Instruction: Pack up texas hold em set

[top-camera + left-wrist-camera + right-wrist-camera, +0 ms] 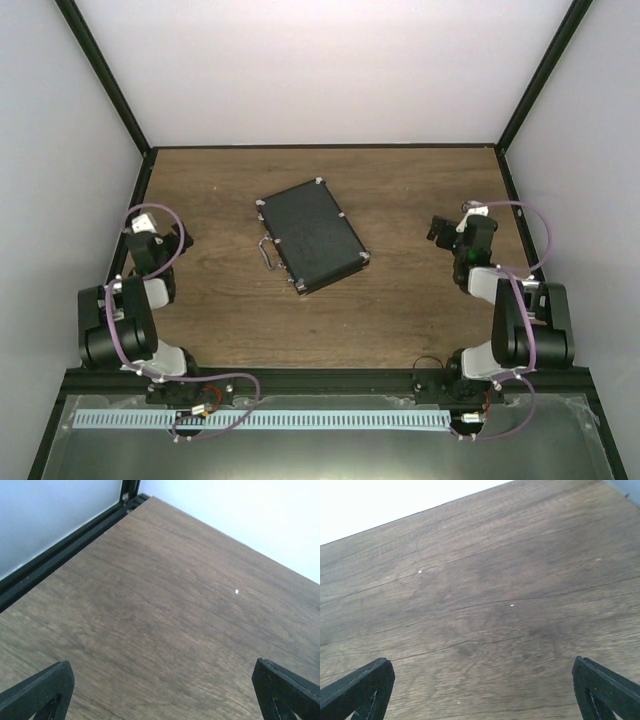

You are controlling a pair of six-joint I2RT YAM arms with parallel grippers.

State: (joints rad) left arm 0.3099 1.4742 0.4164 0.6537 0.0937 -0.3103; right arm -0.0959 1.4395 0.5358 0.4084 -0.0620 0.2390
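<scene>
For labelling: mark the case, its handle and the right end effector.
case (312, 237), top external view, lid centre.
handle (266, 253), top external view, silver loop.
right end effector (480, 677), right wrist view, midway between fingertips.

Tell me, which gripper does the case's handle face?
The left gripper: the silver handle sticks out on its side; the right gripper faces the case's plain edge.

Brown wood-grain table (420, 310) — one closed black case (312, 235) lies mid-table; turned askew.
</scene>
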